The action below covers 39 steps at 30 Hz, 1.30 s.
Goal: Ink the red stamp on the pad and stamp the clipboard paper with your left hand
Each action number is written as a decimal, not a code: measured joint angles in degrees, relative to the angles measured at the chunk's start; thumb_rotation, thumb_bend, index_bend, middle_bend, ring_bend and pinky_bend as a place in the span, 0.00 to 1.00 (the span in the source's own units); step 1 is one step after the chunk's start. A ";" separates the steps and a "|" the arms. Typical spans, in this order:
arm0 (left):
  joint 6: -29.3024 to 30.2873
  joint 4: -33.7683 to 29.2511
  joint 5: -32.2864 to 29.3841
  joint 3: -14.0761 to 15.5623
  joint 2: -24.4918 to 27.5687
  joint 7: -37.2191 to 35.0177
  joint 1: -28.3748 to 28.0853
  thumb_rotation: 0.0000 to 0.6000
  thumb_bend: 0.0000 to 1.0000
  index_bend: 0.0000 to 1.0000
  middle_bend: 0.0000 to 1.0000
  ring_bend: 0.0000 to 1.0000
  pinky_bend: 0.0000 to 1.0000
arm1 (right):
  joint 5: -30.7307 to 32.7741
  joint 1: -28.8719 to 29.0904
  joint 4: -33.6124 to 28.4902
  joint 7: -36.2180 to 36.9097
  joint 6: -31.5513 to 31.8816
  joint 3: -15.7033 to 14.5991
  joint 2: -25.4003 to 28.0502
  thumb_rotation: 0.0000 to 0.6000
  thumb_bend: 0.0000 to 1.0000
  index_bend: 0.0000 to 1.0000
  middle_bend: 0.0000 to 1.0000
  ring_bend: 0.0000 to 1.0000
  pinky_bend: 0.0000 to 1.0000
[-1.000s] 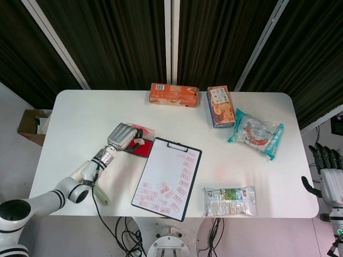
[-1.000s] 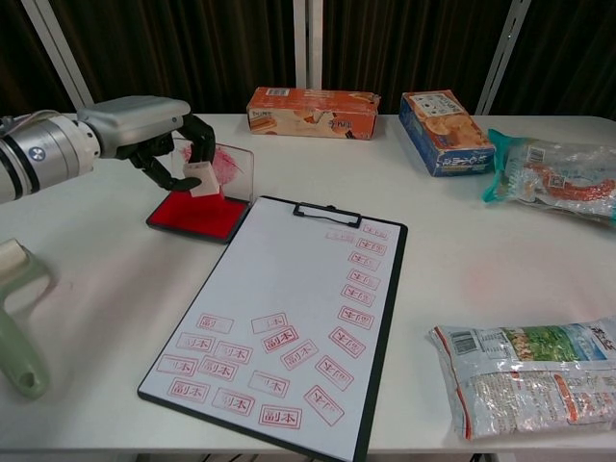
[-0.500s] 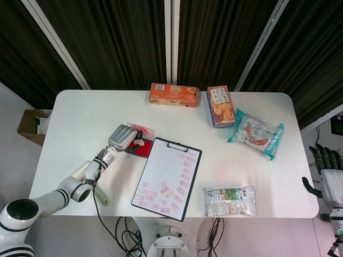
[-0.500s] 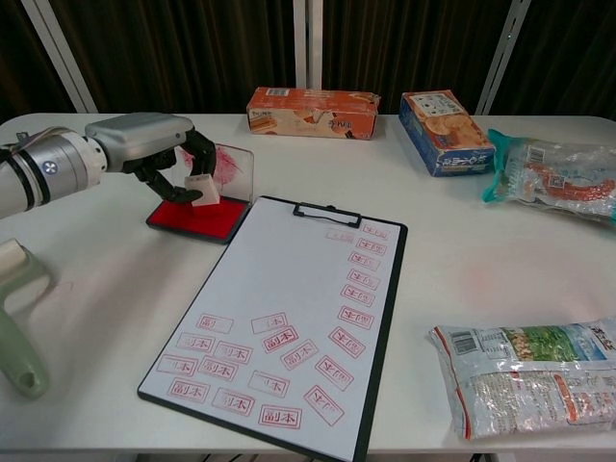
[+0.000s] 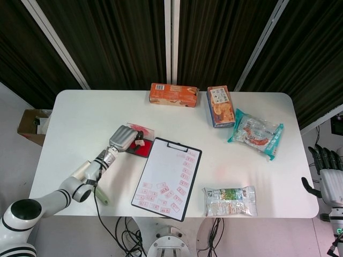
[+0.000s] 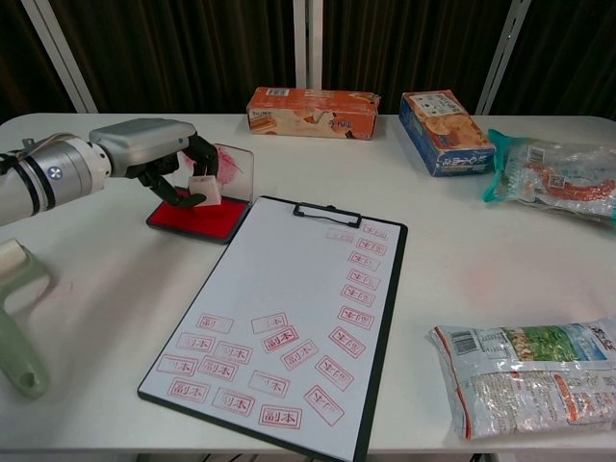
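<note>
My left hand (image 6: 159, 154) (image 5: 122, 138) hovers over the red ink pad (image 6: 195, 218) (image 5: 140, 150) and pinches the small pale stamp (image 6: 204, 189) (image 5: 139, 143) just above the pad's surface. The pad's clear lid (image 6: 230, 167) stands open behind it. To the right lies the black clipboard (image 6: 385, 318) (image 5: 191, 176) with white paper (image 6: 279, 289) (image 5: 161, 168) bearing several red imprints along its right and lower parts. My right hand (image 5: 328, 176) rests off the table's right edge in the head view, fingers straight and apart, holding nothing.
An orange box (image 6: 311, 112) and a blue box (image 6: 446, 118) stand at the back. A snack bag (image 6: 553, 178) lies at the right, and another packet (image 6: 525, 375) at the front right. A pale green handle (image 6: 17, 337) sits at the front left.
My left hand has moved slightly down over the ink pad with the stamp still pinched. The right hand has not moved.
</note>
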 measured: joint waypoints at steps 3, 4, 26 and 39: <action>0.26 -1.25 -0.29 -0.40 0.84 -0.47 -0.01 1.00 0.45 0.67 0.69 1.00 1.00 | -0.08 -0.02 -0.04 0.06 0.05 -0.02 -0.02 1.00 0.25 0.00 0.00 0.00 0.00; 0.40 -1.89 -0.39 -0.56 1.24 -0.64 0.02 1.00 0.45 0.67 0.69 1.00 1.00 | -0.06 -0.02 -0.01 0.08 0.04 -0.02 -0.04 1.00 0.25 0.00 0.00 0.00 0.00; 15.72 -34.30 5.51 7.25 17.53 5.84 11.90 1.00 0.44 0.66 0.68 1.00 1.00 | -0.42 0.88 0.31 0.13 -1.51 -0.26 -0.81 1.00 0.25 0.00 0.00 0.00 0.00; 18.82 -31.66 14.79 11.84 11.39 9.11 13.75 1.00 0.44 0.66 0.68 1.00 1.00 | -1.47 0.50 0.56 0.05 -1.18 -1.25 -1.29 1.00 0.25 0.00 0.00 0.00 0.00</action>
